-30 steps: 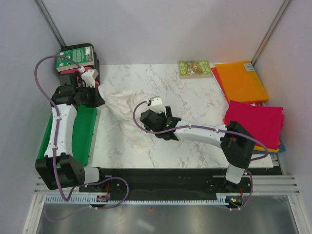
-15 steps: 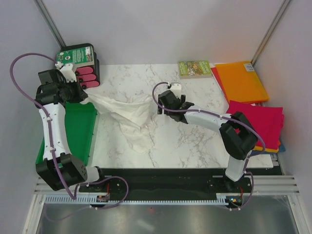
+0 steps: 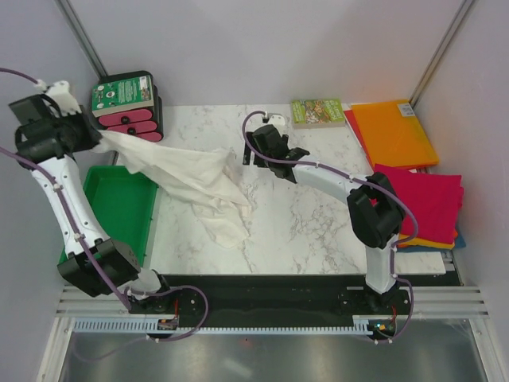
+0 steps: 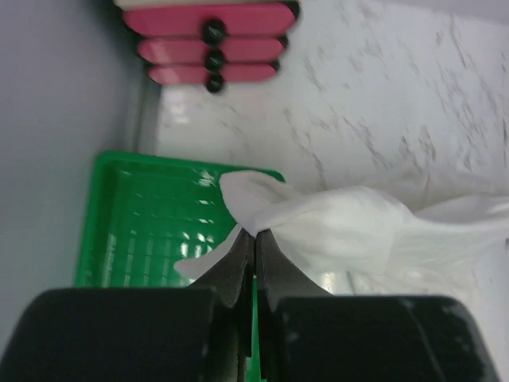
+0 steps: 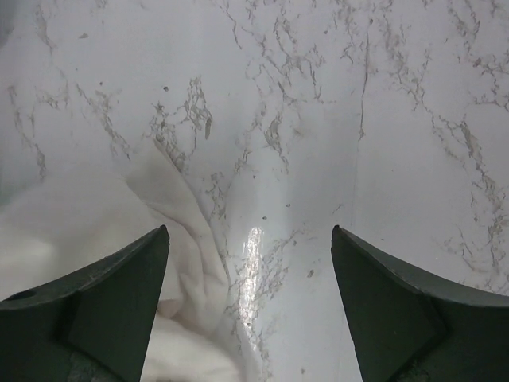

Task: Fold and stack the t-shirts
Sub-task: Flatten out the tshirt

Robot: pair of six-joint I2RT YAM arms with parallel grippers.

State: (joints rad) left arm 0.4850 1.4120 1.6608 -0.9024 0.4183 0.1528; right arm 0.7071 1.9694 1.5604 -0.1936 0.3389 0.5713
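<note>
Left tool, clamped on a corner of the white t-shirt, hangs beyond the left edge of the counter — cloth stretches to mid-counter. Right tool gapes over its right edge; open marble rightward — folds hide the sleeves.

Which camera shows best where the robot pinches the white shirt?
The left wrist view: the left gripper is shut on a bunch of the white shirt, close up. The top view shows the whole shirt stretched out, the pinch tiny. The right wrist view shows only a crumpled edge.
</note>
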